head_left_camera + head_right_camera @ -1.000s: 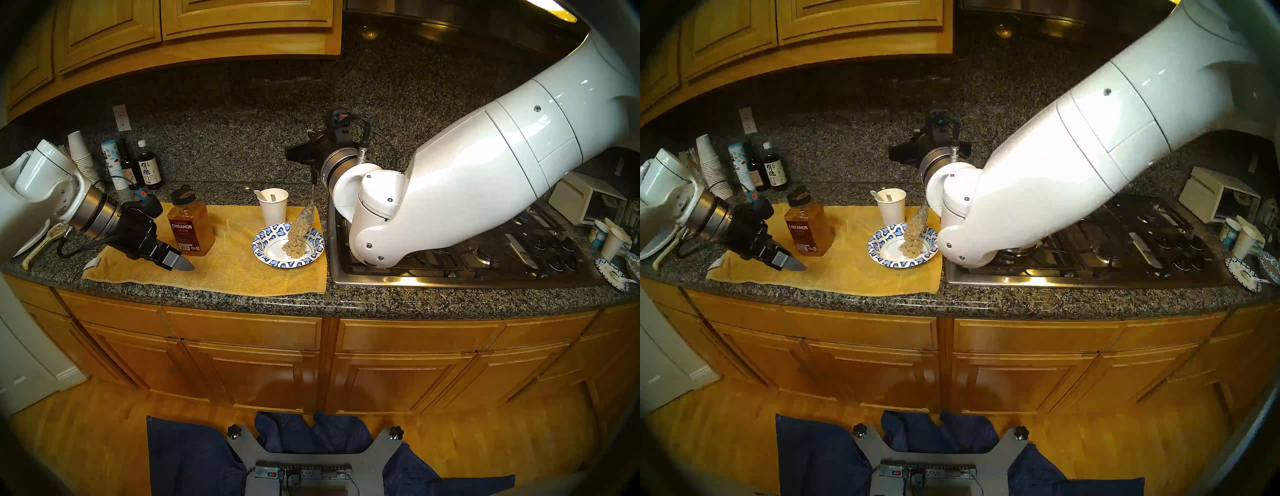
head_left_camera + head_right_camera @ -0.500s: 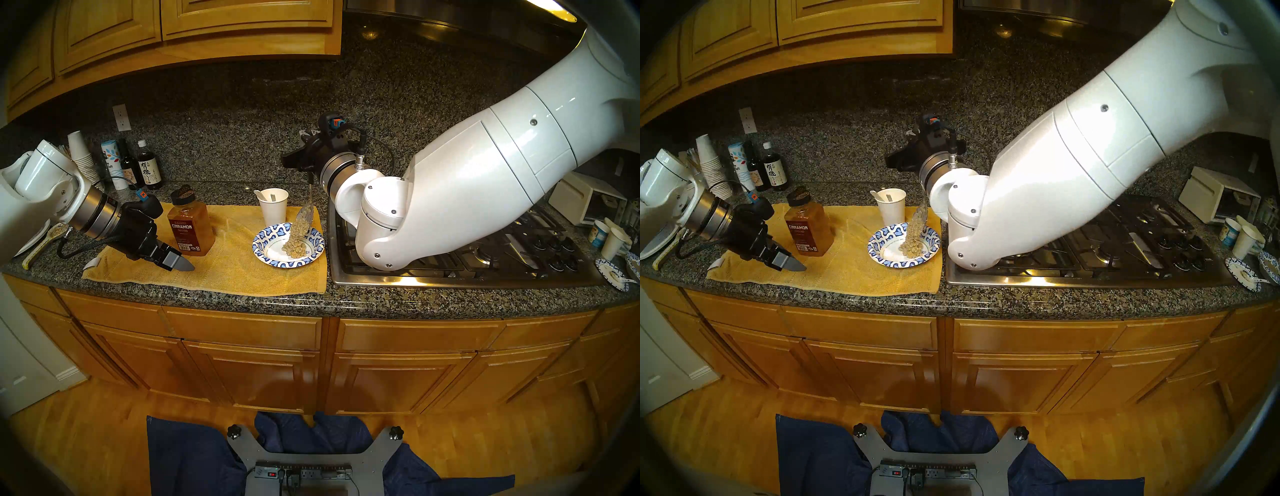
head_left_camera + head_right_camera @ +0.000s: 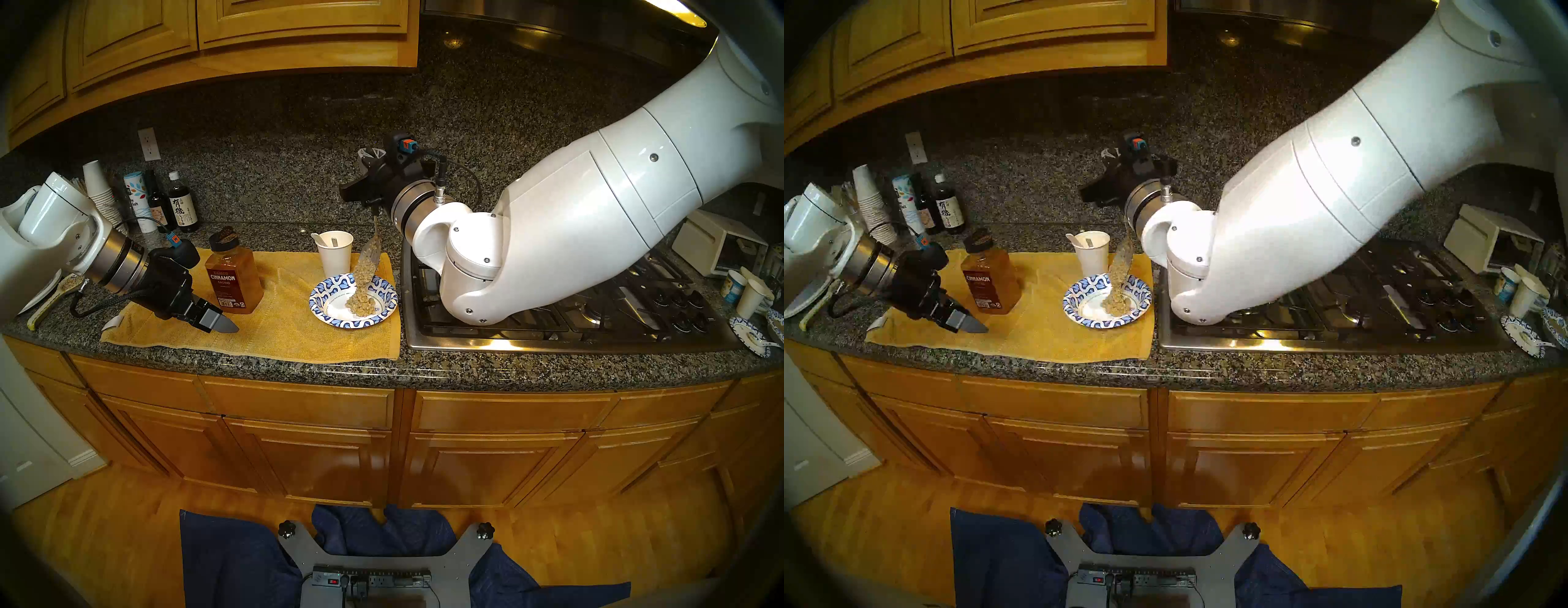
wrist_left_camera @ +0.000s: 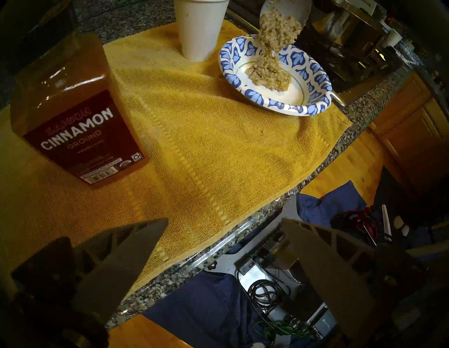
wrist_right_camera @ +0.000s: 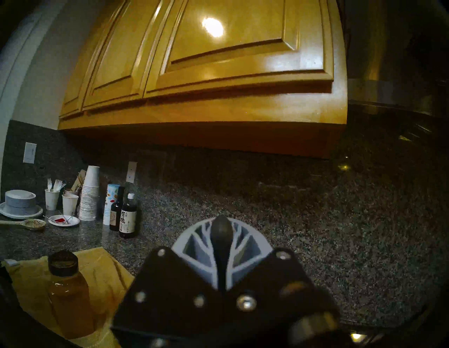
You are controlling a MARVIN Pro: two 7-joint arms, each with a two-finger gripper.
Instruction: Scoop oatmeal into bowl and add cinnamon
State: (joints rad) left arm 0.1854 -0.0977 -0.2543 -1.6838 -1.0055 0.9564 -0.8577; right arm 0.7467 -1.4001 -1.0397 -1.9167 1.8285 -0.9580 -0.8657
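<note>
The right gripper (image 5: 220, 252) has its jaws clamped on the dark handle of a metal spoon (image 3: 372, 250), which hangs bowl-down above the back rim of the paper bowl (image 3: 326, 305). The oatmeal (image 3: 361, 297) strings from the tilted spoon in a sticky rope and joins a lumpy heap on the bowl's white centre, toward its right side. The bowl sits at the right end of a yellow towel (image 3: 288, 322) near the worktop's front edge, just left of the gas cooktop (image 3: 594, 318). Behind the bowl stands a white paper cup (image 3: 335, 254) with a plastic spoon inside. The cinnamon (image 3: 233, 276) jar stands upright near the towel's back left part, black cap on, filled nearly to the shoulder with orange-brown powder. The right wrist lies roughly level, fingers toward the backsplash, its white forearm reaching in over the cooktop.

The left gripper (image 4: 223, 243) has its jaws wide apart and empty, hovering over the towel's front left part, just in front of the cinnamon jar, and angled down toward the right.
</note>
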